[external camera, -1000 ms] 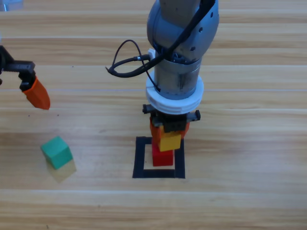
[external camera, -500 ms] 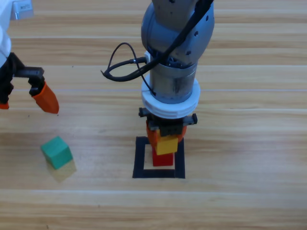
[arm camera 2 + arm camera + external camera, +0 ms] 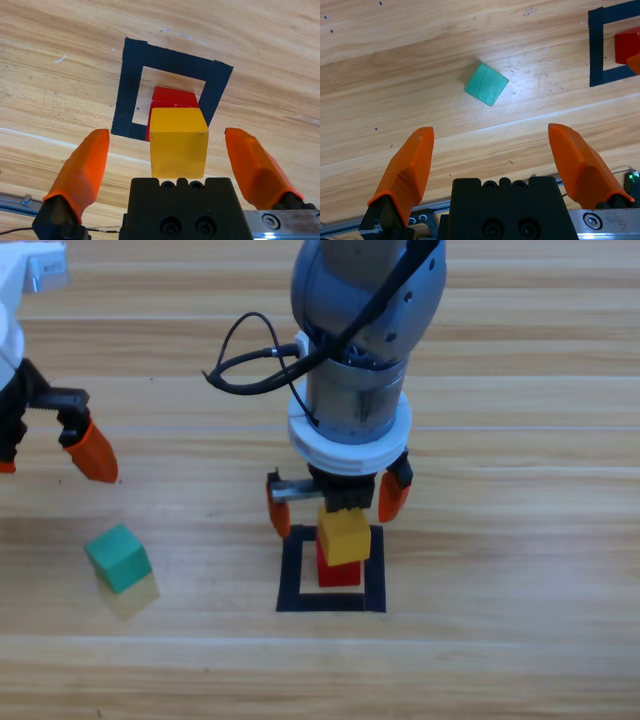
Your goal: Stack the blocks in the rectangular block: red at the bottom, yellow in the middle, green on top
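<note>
High view: I am looking at the right gripper [image 3: 338, 502] standing over the black tape rectangle [image 3: 292, 570] on the wooden table [image 3: 520, 540], its orange jaws spread wide on either side of the small yellow cube [image 3: 343, 535]. The yellow cube is sitting on the small red cube [image 3: 339, 572] inside the outline, and it appears offset toward the arm rather than squarely seated. I am judging that offset the main hazard: a jaw brushing the yellow cube as the arm lifts could tip it off, and a green cube set on a skewed base could slide. The left gripper [image 3: 45, 452] is hanging at the left edge, jaws apart, near but apart from the small teal-green cube [image 3: 118, 557], which is lying well left of the outline.

Left wrist view: I am seeing both jaws of the left gripper [image 3: 492, 145] wide open with the teal-green cube [image 3: 486, 84] ahead and turned at an angle to them. A descent without squaring could catch corners and skid the cube.

Right wrist view: the jaws of the right gripper [image 3: 167, 150] are standing clear of the yellow cube [image 3: 178, 142], neither touching it; the red cube [image 3: 172, 97] is showing beyond its far edge, inside the tape rectangle [image 3: 130, 95].

Against half a second ago, the right jaws are no longer clamped on the yellow cube; they are opening away from it. The green cube is not moving.
</note>
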Tool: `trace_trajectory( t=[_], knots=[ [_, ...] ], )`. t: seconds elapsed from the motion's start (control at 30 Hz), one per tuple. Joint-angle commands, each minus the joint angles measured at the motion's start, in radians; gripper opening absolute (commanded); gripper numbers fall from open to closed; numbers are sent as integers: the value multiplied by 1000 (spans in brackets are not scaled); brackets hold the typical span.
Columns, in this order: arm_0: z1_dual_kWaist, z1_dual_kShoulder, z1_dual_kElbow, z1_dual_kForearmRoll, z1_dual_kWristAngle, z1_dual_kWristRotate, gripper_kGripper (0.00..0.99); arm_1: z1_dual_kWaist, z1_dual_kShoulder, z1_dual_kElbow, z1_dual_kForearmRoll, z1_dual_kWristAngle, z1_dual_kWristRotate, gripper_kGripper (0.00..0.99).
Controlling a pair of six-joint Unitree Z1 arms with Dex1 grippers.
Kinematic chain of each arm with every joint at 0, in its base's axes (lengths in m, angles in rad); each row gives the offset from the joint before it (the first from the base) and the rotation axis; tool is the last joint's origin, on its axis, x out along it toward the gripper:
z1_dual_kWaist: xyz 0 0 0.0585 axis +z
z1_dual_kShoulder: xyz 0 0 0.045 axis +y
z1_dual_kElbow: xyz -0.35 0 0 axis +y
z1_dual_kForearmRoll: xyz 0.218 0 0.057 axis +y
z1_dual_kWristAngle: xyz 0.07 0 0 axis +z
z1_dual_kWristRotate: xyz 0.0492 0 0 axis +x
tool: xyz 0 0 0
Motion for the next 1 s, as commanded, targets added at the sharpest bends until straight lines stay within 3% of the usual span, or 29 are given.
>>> trace_trajectory(
  t=[0.03,0.17,0.3,0.43,0.5,0.67,0.87,1.0],
  knots=[
    [25,32,54,-48,-9,-15,973,25,-197,4,3,-41,-65,990],
    [26,45,85,-86,-5,-77,973,-9,-398,162,-113,-30,-148,990],
    [23,78,85,-103,-8,-126,971,-90,-715,660,-483,88,-221,990],
    [23,82,91,-111,-8,-221,971,-101,-909,912,-592,63,-284,990],
    [23,85,82,-109,-9,-299,973,-101,-965,992,-604,39,-316,990],
    [8,55,89,-100,-15,-572,973,-101,-1062,1256,-791,45,-445,990],
    [-34,78,94,-98,-5,-871,971,-108,-1156,1389,-905,31,-516,990],
    [-41,141,88,-97,5,-952,969,-108,-1160,1418,-946,39,-525,990]
  ],
)
